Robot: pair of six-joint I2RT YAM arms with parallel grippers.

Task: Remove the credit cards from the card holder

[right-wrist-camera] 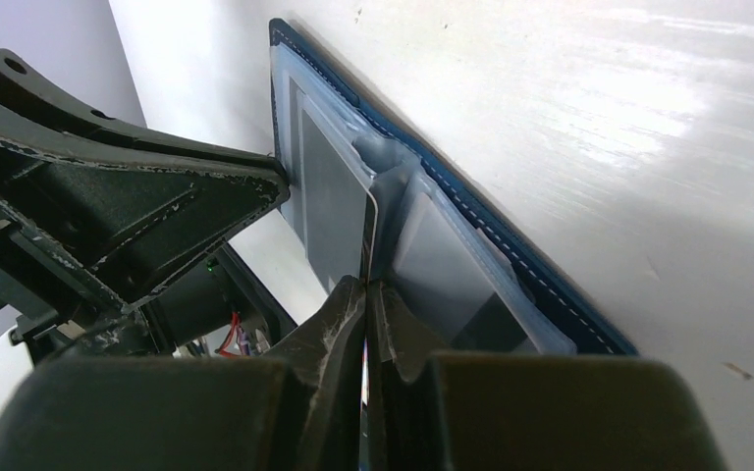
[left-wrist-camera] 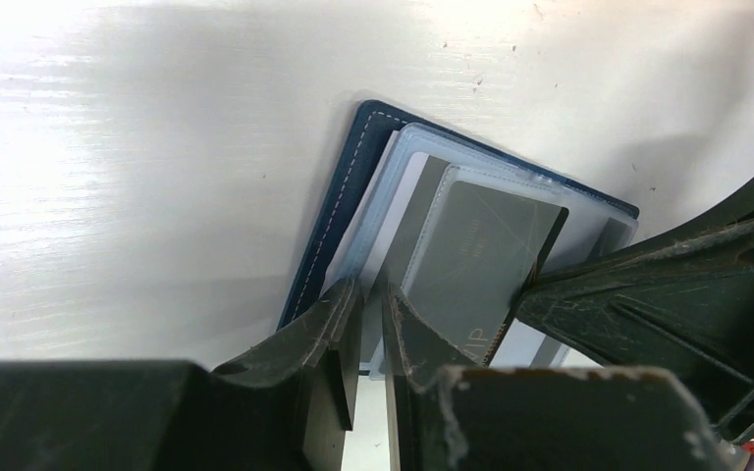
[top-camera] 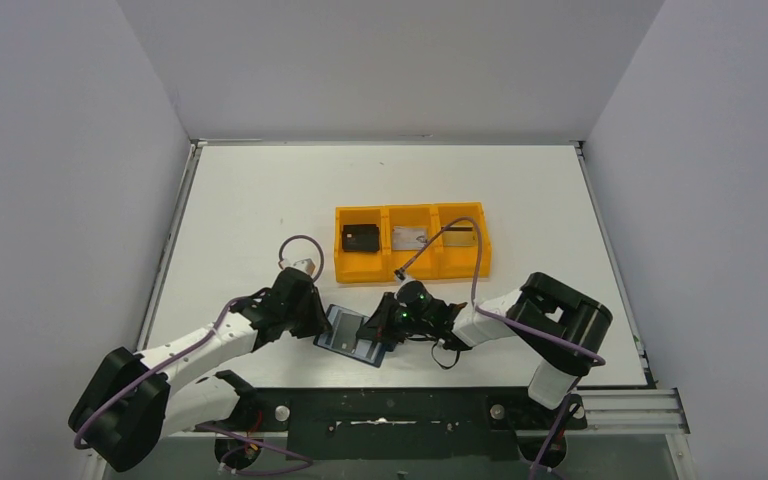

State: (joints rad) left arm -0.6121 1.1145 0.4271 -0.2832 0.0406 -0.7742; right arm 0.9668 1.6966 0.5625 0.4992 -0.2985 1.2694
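Near the table's [top-camera: 260, 200] front edge, the holder [top-camera: 345, 332] lies open between the two arms. The left gripper [left-wrist-camera: 371, 296] is over the holder's left end, fingers almost together. The right gripper [right-wrist-camera: 365, 287] is pressed together on the edge of a grey card [left-wrist-camera: 476, 250] among the holder's clear sleeves. Beyond them, an orange tray [top-camera: 360, 272] holds a silver card [top-camera: 409, 238] and a gold card [top-camera: 457, 236].

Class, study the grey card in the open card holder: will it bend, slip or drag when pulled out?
The grey card probably stays stiff: its edges look straight where the right fingers pinch it. It likely slides easily, since card and clear sleeve look glossy. The card holder seems light and may drag along unless the left fingers hold it down.
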